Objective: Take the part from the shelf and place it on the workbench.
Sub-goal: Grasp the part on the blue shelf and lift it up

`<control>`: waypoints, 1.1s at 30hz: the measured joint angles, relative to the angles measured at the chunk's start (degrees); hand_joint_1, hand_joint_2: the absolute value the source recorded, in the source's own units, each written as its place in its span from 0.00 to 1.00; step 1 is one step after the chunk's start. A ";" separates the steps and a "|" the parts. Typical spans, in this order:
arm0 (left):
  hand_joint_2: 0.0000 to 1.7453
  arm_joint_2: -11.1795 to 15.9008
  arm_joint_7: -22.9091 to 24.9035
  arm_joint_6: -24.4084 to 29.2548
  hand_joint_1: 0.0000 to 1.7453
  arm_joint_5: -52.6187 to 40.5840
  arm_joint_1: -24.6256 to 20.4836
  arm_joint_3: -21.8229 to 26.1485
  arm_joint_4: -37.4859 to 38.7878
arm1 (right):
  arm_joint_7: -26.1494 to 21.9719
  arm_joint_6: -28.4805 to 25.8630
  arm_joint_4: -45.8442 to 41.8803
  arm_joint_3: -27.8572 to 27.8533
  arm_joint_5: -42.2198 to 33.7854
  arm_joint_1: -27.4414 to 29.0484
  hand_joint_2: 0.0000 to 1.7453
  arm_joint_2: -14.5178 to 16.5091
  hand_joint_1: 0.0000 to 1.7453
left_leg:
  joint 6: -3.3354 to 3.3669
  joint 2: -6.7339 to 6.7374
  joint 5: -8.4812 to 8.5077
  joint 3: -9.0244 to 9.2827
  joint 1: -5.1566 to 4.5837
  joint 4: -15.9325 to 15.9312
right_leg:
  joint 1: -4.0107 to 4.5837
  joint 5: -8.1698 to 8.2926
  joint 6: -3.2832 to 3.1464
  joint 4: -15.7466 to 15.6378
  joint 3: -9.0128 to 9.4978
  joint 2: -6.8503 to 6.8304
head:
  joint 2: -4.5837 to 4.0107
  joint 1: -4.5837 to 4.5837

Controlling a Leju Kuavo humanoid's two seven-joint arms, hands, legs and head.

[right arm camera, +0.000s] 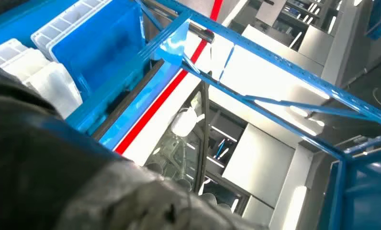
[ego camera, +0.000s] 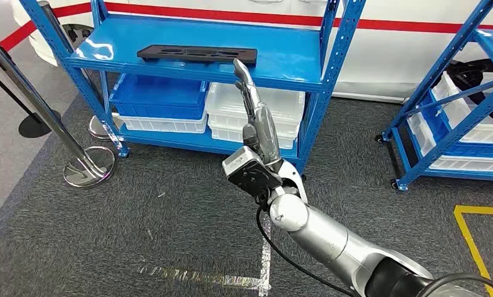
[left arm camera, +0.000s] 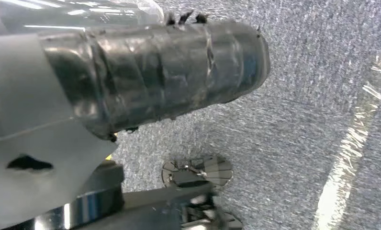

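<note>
The part (ego camera: 197, 54), a long flat black piece with slots cut through it, lies on the top board of the blue shelf (ego camera: 293, 62), along the board's middle, its long side parallel to the front edge. The right hand (ego camera: 254, 108) is raised in front of that shelf on its silver arm, fingers stretched straight up and holding nothing; the fingertips (ego camera: 239, 64) reach the front edge of the top board just below the right end of the part, and whether they touch it I cannot tell. Under the top board, on the lower level, sit a blue bin (ego camera: 159, 97) stacked on a white one at the left and a pair of white bins (ego camera: 275, 114) at the right (the hand stands directly in front of the white pair). The shelf's right front post (ego camera: 331, 74) rises just beside the hand. On the grey carpet to the left stand two chrome posts (ego camera: 33, 99) on round bases, near the shelf's left leg. A second blue rack (ego camera: 454, 117) with white bins stands well apart at the right, and the side of a white vehicle with a red stripe (ego camera: 417, 26) runs behind both. Silver tape (ego camera: 231, 279) and a yellow line mark the floor. The left hand (left arm camera: 155, 72) hangs over the carpet, its dark ribbed cover showing; how its fingers lie I cannot tell.
</note>
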 joint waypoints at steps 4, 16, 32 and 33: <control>0.00 0.01 0.20 0.10 0.00 0.21 0.08 -0.01 0.00 | 0.02 -0.02 0.00 0.03 -0.03 -0.02 0.00 0.01 0.00 | 1.02 -0.03 0.32 0.21 0.15 -0.61 | -0.12 -0.26 1.00 0.06 -0.13 -0.03 | 0.00 0.01; 0.00 -0.08 -0.08 0.06 0.00 0.33 -0.09 -0.02 0.02 | 0.20 -0.02 0.61 0.28 -0.30 -0.12 0.00 -0.18 0.00 | 1.11 -0.07 -1.87 2.36 -0.01 -0.77 | 0.20 1.50 0.57 0.13 -1.42 0.00 | 0.00 0.00; 0.00 -0.13 0.45 -0.34 0.00 0.31 0.20 -0.07 0.06 | 0.36 0.28 1.30 0.36 -0.31 -0.34 0.00 -0.31 0.00 | 0.56 0.13 2.61 -2.41 -0.54 0.00 | -0.01 -4.44 0.21 -1.28 6.01 0.23 | 0.00 -0.33; 0.00 -0.12 0.51 -0.39 0.00 0.33 0.16 -0.07 0.07 | 0.38 0.31 1.32 0.37 -0.32 -0.35 0.00 -0.31 0.00 | 0.95 0.08 2.13 -2.04 -0.49 -0.46 | -0.04 -4.48 0.42 -1.10 6.16 0.20 | 0.01 -0.32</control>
